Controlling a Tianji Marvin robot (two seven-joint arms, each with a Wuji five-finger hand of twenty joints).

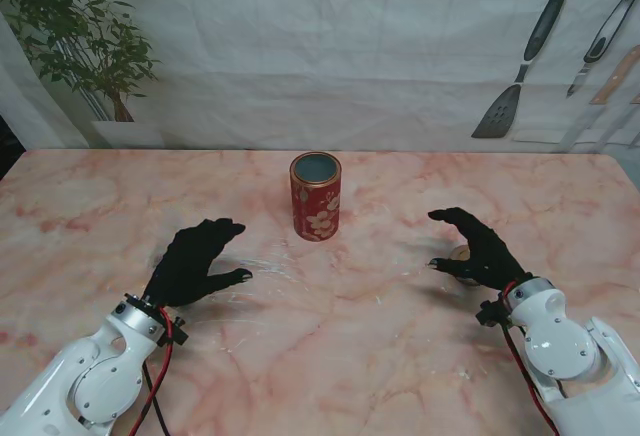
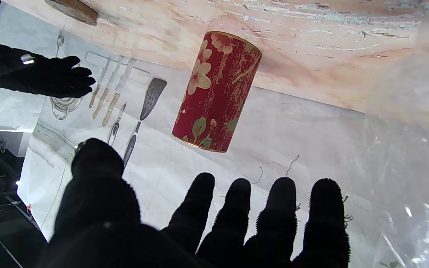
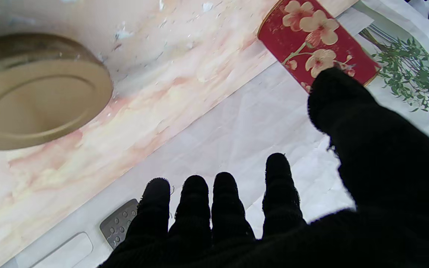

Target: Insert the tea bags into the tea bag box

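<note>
1. The left hand (image 1: pixel 197 261) rests over the table (image 1: pixel 330 346) with its fingers spread and nothing between them. A clear plastic bag (image 2: pixel 408 149) lies just beside it; this is faint from the stand and plain in the left wrist view. Tea bags cannot be made out inside it.
2. The right hand (image 1: pixel 475 248) is likewise released and empty. It hovers over a round gold lid (image 3: pixel 32 93) lying flat on the table.
3. The tea tin (image 1: pixel 316 196) stands upright between the two hands, farther from me than both, its long axis vertical and its mouth open upward.
4. From the left hand the tin lies forward and to the right. Judgement: the right hand, being over the lid, is the one placed to pick up first.
</note>
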